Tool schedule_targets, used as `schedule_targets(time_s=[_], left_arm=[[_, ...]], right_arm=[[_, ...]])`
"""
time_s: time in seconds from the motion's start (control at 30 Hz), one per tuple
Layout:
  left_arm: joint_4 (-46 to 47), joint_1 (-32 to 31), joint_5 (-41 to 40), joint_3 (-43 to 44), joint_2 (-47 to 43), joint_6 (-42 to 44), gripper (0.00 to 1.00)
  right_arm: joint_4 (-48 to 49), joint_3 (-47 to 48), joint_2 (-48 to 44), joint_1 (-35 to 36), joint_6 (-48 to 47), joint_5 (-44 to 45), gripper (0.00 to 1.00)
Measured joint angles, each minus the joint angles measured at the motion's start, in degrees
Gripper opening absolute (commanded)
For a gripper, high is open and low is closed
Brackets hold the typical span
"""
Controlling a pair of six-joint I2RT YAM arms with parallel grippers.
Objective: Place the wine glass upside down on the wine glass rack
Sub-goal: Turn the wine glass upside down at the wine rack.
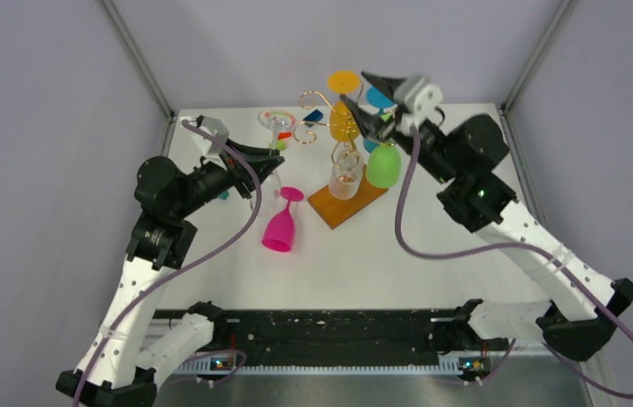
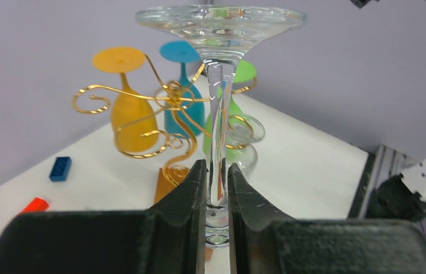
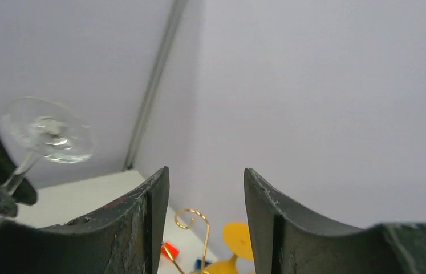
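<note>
The left gripper (image 2: 217,169) clamps the stem of the clear wine glass (image 2: 218,103) — foot up, left of the wine glass rack (image 2: 167,101), apart from its curled arms — while the right gripper (image 3: 206,178) hangs spread above the rack.

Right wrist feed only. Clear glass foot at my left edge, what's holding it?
Observer: The left gripper is shut on the stem of the clear wine glass, foot up.
Operator: Rack loaded?
Observer: The wine glass rack carries a yellow glass, a blue glass and a green glass, feet up.
Operator: Anything loose?
Observer: A pink glass sits near the rack's base, on the left gripper's side.
</note>
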Motion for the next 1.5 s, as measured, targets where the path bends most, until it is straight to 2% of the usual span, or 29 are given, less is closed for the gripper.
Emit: schedule_targets(time_s=[0.07, 0.17, 0.23, 0.33, 0.5, 0.67, 1.0, 1.43, 1.5], left_arm=[[3.74, 2.64, -0.09, -1.49, -0.46, -1.38, 0.00], [11.28, 8.55, 0.52, -5.25, -0.13, -6.08, 0.00], [16.33, 12.76, 1.73, -7.30, 1.29, -10.32, 0.00], [22.38, 16.94, 1.95, -8.17, 5.92, -14.95, 0.00], [26.64, 17.66, -0.72, -8.61, 9.84, -15.91, 0.00], [31.30, 17.66, -2.95, -9.97, 10.47, -15.06, 0.00], [37.24, 17.66, -1.18, -11.61, 15.54, -11.85, 0.00], [43.08, 17.64, 1.09, -12.11, 20.87, -11.02, 0.00], [43.69, 17.53, 1.55, -12.11, 21.53, -11.02, 0.00]], right_arm=[[-8.94, 12.85, 6.36, -0.04, 4.59, 9.11, 0.50], [-20.87, 27.63, 14.12, -0.15, 9.62, 17.81, 0.50], [-28.39, 33.70, 17.84, -1.16, 13.66, 20.22, 0.48], [-38.62, 39.74, 22.91, -4.76, 20.65, 19.34, 0.48], [-49.16, 41.92, 28.94, -9.46, 27.28, 17.49, 0.48], [-53.88, 42.01, 32.98, -9.90, 29.86, 15.69, 0.46], [-56.22, 43.17, 34.36, -9.90, 30.97, 14.58, 0.36], [-58.95, 44.24, 35.67, -9.90, 30.29, 15.23, 0.37], [-59.12, 44.24, 35.69, -9.90, 30.27, 15.32, 0.33]])
